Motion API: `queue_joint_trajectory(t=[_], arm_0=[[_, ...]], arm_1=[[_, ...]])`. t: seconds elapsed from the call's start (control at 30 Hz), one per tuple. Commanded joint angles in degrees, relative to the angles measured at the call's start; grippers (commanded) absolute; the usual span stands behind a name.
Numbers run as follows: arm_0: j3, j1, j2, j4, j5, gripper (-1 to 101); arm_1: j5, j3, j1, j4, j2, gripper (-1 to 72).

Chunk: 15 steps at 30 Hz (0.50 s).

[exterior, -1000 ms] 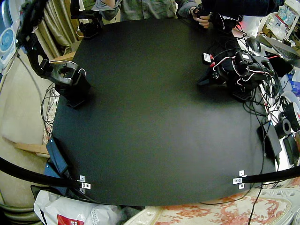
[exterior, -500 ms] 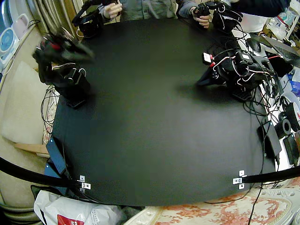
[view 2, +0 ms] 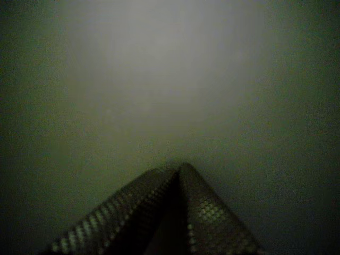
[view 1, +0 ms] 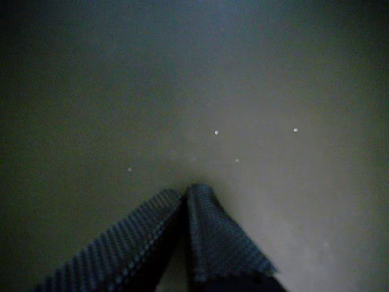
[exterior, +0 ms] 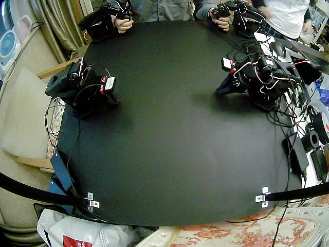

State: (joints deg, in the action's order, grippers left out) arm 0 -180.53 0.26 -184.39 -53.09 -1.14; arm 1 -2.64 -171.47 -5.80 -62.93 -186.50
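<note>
Nothing but the two arms stands on the black table (exterior: 164, 144). The right arm is folded low at its base, and the right gripper (exterior: 113, 101) points inward just above the tabletop. The left arm is folded too, with the left gripper (exterior: 220, 90) low over the table. In a wrist view the textured fingers (view 1: 213, 237) meet at their tips over a dark surface with a few white specks. In another wrist view the fingers (view 2: 207, 212) are likewise closed over bare dark surface. Neither gripper holds anything.
Cables and electronics (exterior: 303, 103) crowd the table's edge beside the right arm, with a black power brick (exterior: 296, 153) near the corner. Metal brackets (exterior: 91, 199) (exterior: 263, 196) sit at the near corners. People's hands (exterior: 222, 19) show at the far edge.
The left arm has swung down from a raised pose beyond the table's edge and folded onto its base over the table. The right arm has not moved.
</note>
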Motion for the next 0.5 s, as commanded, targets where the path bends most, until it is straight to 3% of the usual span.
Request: queue_joint_trajectory(t=[0.0, 0.47], arm_0=[[0.8, 0.2, -1.3, 0.3, -0.4, 0], [0.8, 0.4, -1.3, 0.3, -0.4, 0]], arm_1=[[-0.4, 0.5, -1.2, -0.1, -1.1, -0.5], [-1.7, 0.5, -1.2, 0.2, -1.1, -0.5]])
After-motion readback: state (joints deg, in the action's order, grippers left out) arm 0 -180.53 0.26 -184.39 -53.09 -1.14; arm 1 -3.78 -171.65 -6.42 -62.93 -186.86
